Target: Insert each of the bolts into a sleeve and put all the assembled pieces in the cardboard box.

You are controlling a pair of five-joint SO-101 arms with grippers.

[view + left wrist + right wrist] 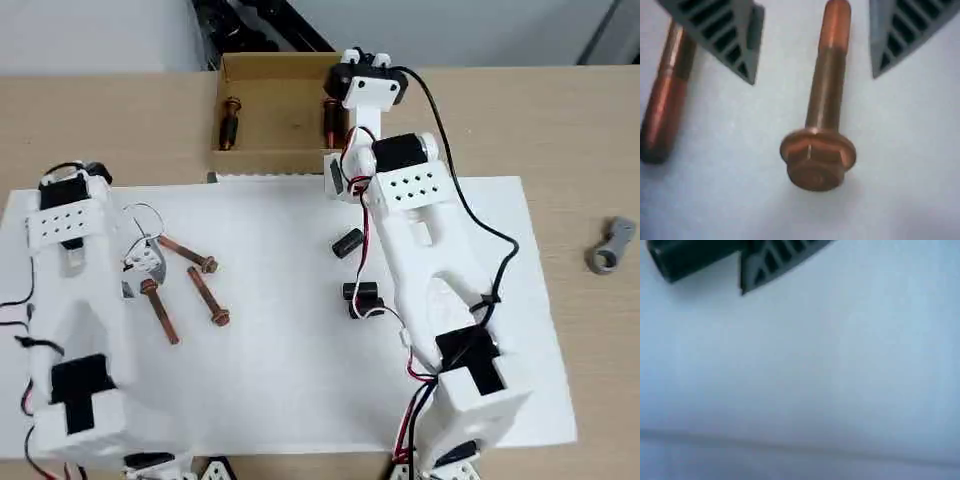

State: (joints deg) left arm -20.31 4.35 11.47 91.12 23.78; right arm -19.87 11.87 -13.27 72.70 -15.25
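Bolt (821, 115) lengthwise between spread left pincer (813, 77)

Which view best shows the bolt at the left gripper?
Left wrist view: the bolt lies lengthwise between the fingers of the open left gripper, hex head close up. The high view shows it small, among three bolts beside that gripper. The right wrist view faces the white sheet.
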